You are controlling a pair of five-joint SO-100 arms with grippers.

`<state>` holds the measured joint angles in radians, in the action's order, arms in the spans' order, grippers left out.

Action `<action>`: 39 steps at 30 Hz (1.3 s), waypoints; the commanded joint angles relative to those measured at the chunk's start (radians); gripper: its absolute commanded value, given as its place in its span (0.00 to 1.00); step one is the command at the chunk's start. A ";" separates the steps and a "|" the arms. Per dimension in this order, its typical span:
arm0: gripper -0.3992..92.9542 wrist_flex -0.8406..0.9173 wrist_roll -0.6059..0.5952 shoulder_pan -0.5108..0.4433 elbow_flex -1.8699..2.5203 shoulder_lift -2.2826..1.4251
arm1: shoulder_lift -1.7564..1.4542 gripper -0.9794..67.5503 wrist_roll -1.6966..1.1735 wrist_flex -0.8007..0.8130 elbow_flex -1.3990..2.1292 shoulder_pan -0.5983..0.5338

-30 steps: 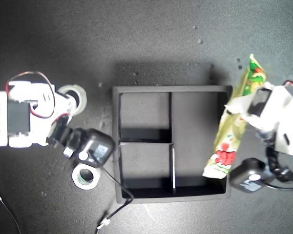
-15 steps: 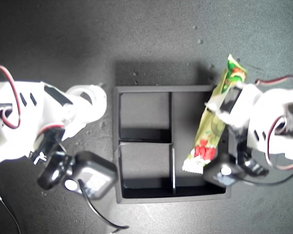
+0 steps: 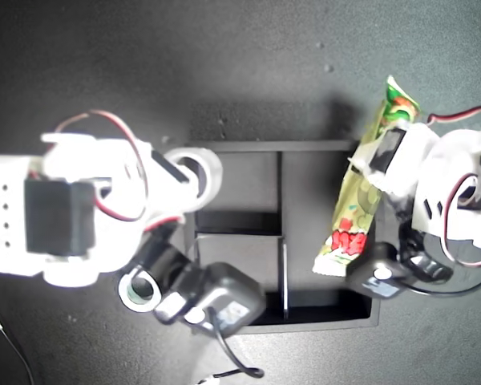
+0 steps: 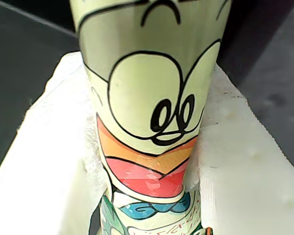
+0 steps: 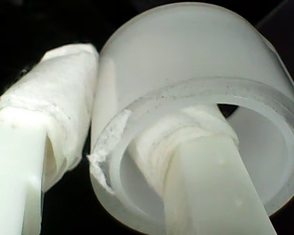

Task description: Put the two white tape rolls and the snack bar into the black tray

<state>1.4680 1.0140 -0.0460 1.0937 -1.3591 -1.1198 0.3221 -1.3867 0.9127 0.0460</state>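
Your first tool (image 3: 378, 170) is pinching the snack bar (image 3: 362, 192) across its middle, pads pressed to both sides of the wrapper (image 4: 152, 122). The bar's long axis runs steeply, tilted so its green end points toward the exterior view's upper right, past the tray wall, while its red-and-white end points down and left, over the long compartment of the black tray (image 3: 367, 314). It looks lifted clear of the tray floor, though the overhead angle makes that hard to confirm. That arm reaches in from the exterior view's right, its wrist bent over the tray's right wall. Your second tool (image 3: 186, 170) grips the larger white tape roll (image 3: 199, 172) through its wall: one finger (image 5: 206, 171) sits inside the hole, the other (image 5: 54, 132) outside. The roll hangs at the tray's upper-left corner in the exterior view, its hole facing roughly upward. This arm comes in from the exterior view's left. The other white tape roll (image 3: 139, 290) lies flat on the tabletop (image 3: 224, 56), left of the tray, partly hidden under the arm.
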 commanded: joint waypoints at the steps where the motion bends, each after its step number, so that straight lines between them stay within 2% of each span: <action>1: 0.02 0.034 -0.012 -0.008 -0.164 0.061 | -0.012 0.01 -0.164 0.052 -0.074 -0.026; 7: 0.03 0.080 0.003 -0.054 -0.327 0.190 | -0.012 0.01 -0.210 0.095 -0.052 -0.064; 15: 0.04 0.149 0.000 -0.058 -0.514 0.319 | -0.012 0.01 -0.189 0.123 0.017 -0.078; 20: 0.14 0.371 -0.009 -0.071 -1.029 0.604 | -0.012 0.01 -0.186 0.124 0.026 -0.081; 23: 0.20 0.368 0.011 -0.071 -0.988 0.598 | -0.012 0.01 -0.184 0.127 0.034 -0.081; 28: 0.21 0.368 0.031 -0.066 -0.925 0.563 | -0.012 0.01 -0.184 0.137 0.037 -0.087; 29: 0.21 0.368 0.034 -0.066 -0.900 0.541 | -0.012 0.04 -0.187 0.141 0.038 -0.091; 32: 0.21 0.368 0.048 -0.067 -0.801 0.445 | -0.012 0.37 -0.190 0.143 0.044 -0.097; 33: 0.21 0.368 0.055 -0.067 -0.747 0.396 | -0.012 0.42 -0.192 0.143 0.051 -0.097; 37: 0.20 0.367 0.114 -0.069 -0.459 0.138 | -0.012 0.45 -0.167 0.137 0.077 -0.067; 39: 0.20 0.354 0.150 -0.081 -0.305 0.011 | -0.012 0.41 -0.129 0.117 0.069 -0.048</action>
<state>1.8178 1.1137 -0.1166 0.6059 -1.1152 -1.1198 0.1519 -1.2594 0.9956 -0.0291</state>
